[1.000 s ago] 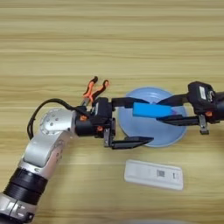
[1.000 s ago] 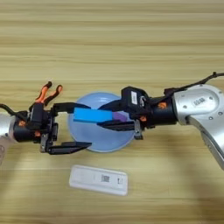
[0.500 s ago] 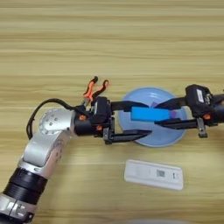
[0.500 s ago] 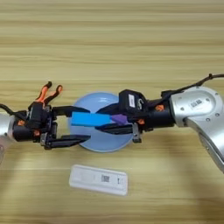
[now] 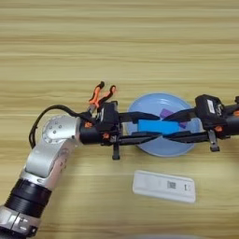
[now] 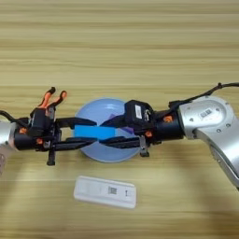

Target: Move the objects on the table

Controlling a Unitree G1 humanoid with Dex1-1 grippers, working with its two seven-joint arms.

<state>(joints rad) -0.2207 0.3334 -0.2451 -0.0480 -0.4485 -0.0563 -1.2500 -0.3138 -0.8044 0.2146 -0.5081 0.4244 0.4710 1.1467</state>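
Lying between both claws: blue block [image 5: 158,126]

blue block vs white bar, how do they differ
The blue block is bright blue and short; the white bar is longer and bears a small dark code mark. The block sits over the pale blue plate, between the left gripper and right gripper; the bar lies alone on the table, nearer the robot. Both are flat rectangles lying roughly crosswise.
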